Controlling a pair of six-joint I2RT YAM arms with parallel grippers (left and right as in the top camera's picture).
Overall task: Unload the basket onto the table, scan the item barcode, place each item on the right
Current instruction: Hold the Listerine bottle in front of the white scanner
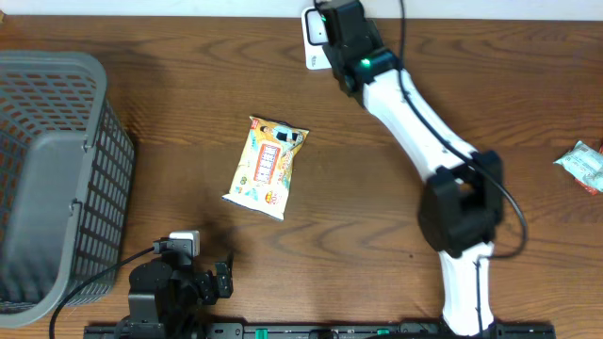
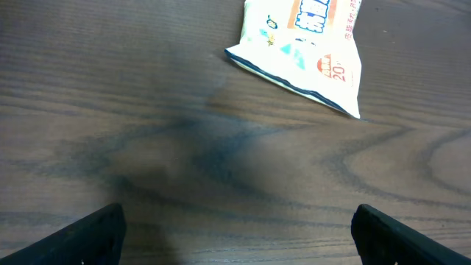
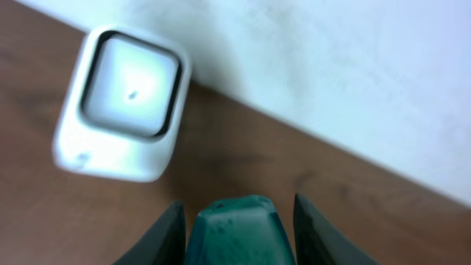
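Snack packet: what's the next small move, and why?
Probably ease the left gripper forward to the snack packet and lower it. Its jaws stand open and empty, the packet lies flat, untouched, and the right gripper is closed on a teal piece by the white scanner.

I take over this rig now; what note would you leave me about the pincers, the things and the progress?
Left pincer open, empty, short of the snack packet, which lies flat mid-table.
Right pincer closed on a green piece by the white scanner at the far edge; unclear whether they join.
Done: packet not yet picked up.
To do: bring packet to scanner, scan barcode.
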